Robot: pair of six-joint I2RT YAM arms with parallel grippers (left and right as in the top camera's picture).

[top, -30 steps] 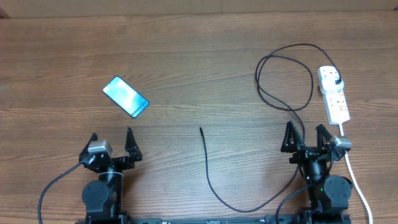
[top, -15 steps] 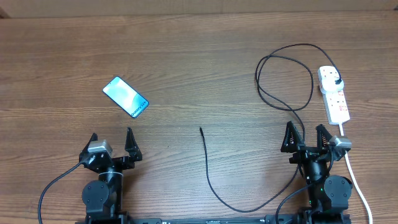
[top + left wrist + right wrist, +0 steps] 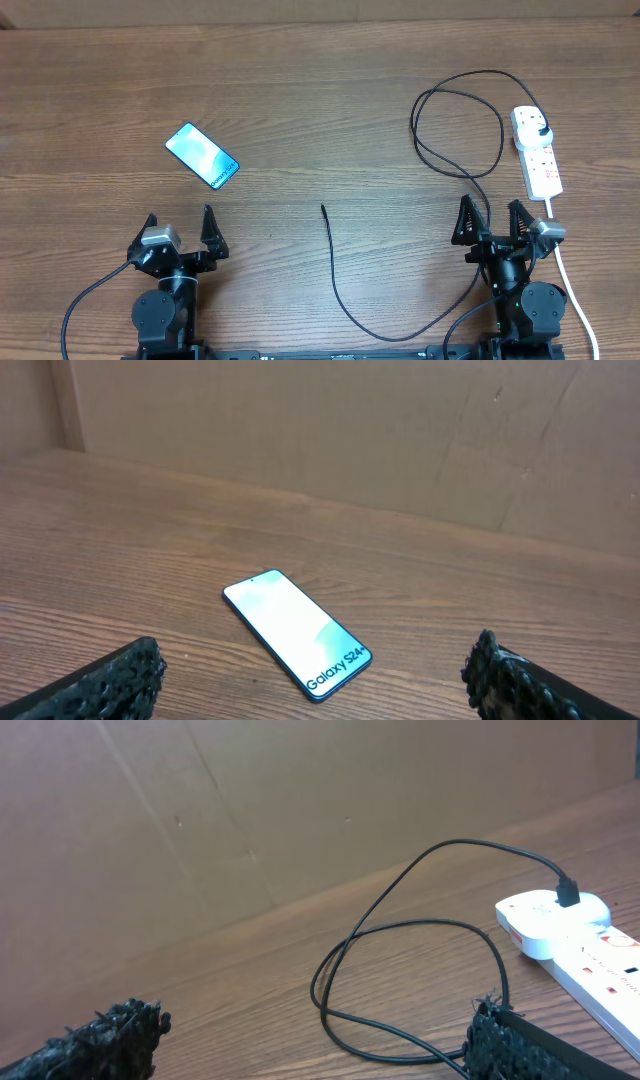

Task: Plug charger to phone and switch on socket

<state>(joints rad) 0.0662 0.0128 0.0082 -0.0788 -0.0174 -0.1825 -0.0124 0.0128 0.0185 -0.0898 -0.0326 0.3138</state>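
Note:
The phone [image 3: 202, 155] lies flat and slanted on the left of the wooden table, screen up; in the left wrist view [image 3: 295, 632] it shows "Galaxy S24" text at its near end. The black charger cable [image 3: 345, 290] runs from a loose tip [image 3: 323, 208] at mid-table, curves down, then loops [image 3: 460, 125] up to its plug [image 3: 541, 131] in the white socket strip [image 3: 538, 152]. The loop [image 3: 410, 980] and the plugged strip [image 3: 560, 925] also show in the right wrist view. My left gripper [image 3: 180, 232] is open, short of the phone. My right gripper [image 3: 492, 220] is open over the cable.
The strip's thick white cord [image 3: 572, 285] runs down along the right side toward the front edge. A brown cardboard wall [image 3: 350, 430] stands behind the table. Both arm bases sit at the front edge.

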